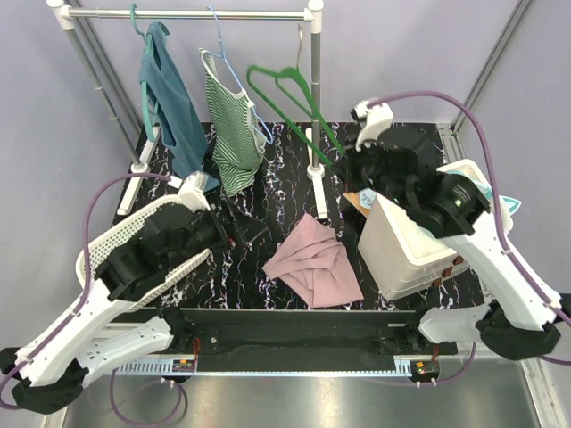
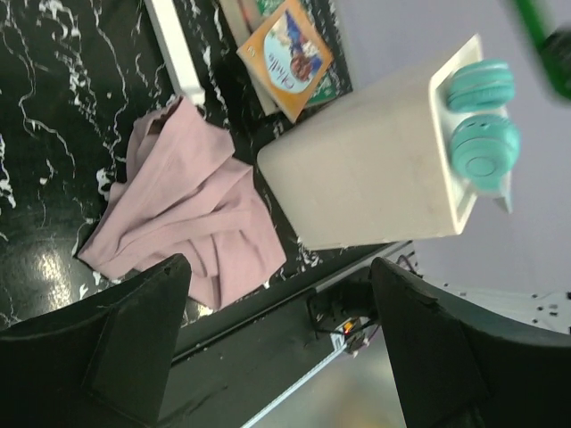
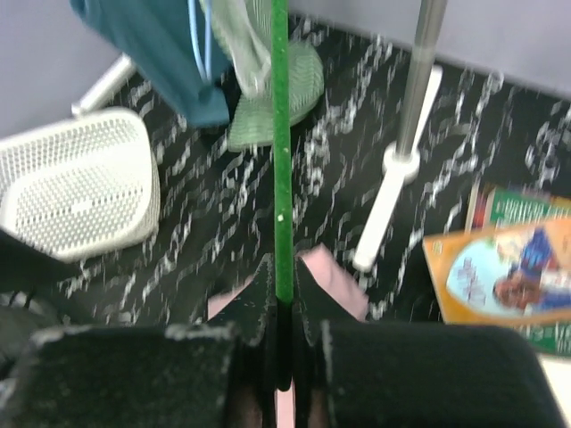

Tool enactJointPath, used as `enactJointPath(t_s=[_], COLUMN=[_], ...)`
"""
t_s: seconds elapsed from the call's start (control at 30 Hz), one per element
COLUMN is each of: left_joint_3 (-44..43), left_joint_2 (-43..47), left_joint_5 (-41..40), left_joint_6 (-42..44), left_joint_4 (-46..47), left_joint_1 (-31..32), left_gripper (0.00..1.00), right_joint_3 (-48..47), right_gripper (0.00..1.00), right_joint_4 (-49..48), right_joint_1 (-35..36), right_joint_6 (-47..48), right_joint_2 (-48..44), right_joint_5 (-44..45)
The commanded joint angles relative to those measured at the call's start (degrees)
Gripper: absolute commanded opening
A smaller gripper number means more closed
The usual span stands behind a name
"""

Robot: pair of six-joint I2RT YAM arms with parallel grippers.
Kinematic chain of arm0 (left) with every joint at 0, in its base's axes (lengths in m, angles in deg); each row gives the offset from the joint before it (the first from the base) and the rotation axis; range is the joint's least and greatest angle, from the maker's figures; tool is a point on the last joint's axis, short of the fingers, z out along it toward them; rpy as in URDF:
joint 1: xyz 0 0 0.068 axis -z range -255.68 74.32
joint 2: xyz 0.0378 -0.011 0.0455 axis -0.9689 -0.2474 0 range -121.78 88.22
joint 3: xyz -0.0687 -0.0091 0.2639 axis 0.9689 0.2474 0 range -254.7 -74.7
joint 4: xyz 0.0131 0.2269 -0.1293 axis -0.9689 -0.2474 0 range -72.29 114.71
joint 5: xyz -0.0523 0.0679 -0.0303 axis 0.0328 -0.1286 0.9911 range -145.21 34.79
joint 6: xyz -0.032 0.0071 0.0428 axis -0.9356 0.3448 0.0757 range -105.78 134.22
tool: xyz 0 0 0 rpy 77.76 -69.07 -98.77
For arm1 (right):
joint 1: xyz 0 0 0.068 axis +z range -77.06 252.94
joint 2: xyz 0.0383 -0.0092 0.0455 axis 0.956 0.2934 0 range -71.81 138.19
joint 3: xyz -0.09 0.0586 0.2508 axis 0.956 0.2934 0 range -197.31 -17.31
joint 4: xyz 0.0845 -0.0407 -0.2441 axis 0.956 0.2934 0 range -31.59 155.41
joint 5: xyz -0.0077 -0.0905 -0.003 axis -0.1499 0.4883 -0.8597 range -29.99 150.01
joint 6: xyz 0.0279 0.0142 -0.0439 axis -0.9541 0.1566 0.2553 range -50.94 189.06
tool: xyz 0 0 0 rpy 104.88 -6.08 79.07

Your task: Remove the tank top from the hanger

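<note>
The pink tank top lies crumpled on the black marbled table, off the hanger; the left wrist view also shows the tank top. The bare green hanger is in the air in front of the right rack post, tilted. My right gripper is shut on the hanger's lower bar, and in the right wrist view the green bar runs straight up from the right gripper. My left gripper hovers left of the tank top, and in its own view the left gripper is open with nothing between the jaws.
A teal top and a striped green top hang on the rail. A white box with teal headphones stands at the right, with a picture book behind it. A white mesh basket sits left.
</note>
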Motion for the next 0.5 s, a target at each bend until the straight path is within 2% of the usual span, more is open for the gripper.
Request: enactJointPath(t_s=[0.0, 0.23, 0.47], left_joint_3=[-2.75, -13.13, -14.63], left_joint_2=[-4.05, -12.93, -12.50], left_joint_5=[4.23, 5.81, 6.78], left_joint_6=[4.62, 15.89, 20.20], left_joint_4=[-1.37, -9.18, -12.54], left_joint_1=[-0.14, -0.23, -0.23], left_gripper=[0.88, 0.88, 0.89], right_joint_3=[-9.39, -19.16, -23.11], right_gripper=[0.00, 0.00, 0.00], right_joint_4=[-10.80, -11.51, -9.67], right_joint_1=[0.21, 0.12, -1.37], right_joint_6=[6.67, 7.47, 2.99], right_joint_2=[5.12, 16.98, 22.44], right_joint_5=[4.22, 4.49, 4.05])
